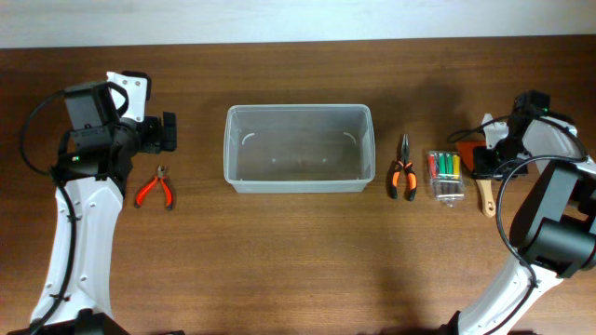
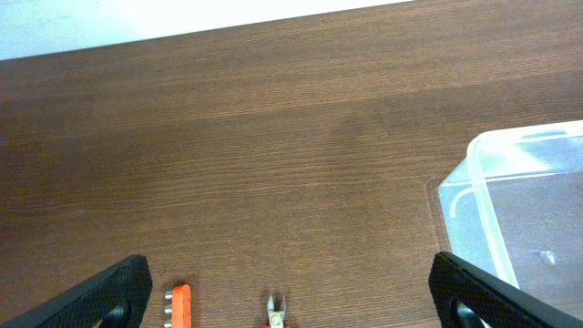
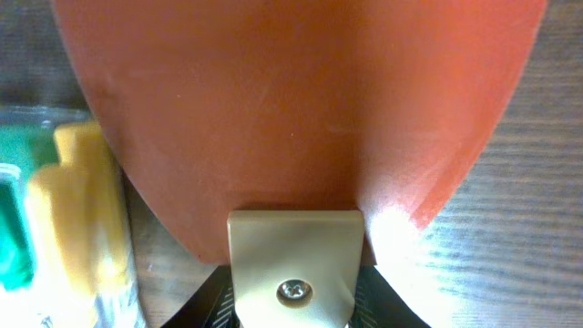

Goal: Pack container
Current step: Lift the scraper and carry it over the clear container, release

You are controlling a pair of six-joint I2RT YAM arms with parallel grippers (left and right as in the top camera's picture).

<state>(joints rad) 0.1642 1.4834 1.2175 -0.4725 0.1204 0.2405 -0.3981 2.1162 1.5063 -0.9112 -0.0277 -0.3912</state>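
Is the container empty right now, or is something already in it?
Empty. The overhead view shows the container bare inside; red pliers, orange-black pliers and the bit case all lie outside it on the table.

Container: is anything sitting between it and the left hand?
Nothing visible. Bare table lies between the left hand and the container; the red pliers lie off to the side of that line.

We've got the container (image 1: 298, 149), a big clear plastic bin with rounded corners, sitting upright, open and empty mid-table.
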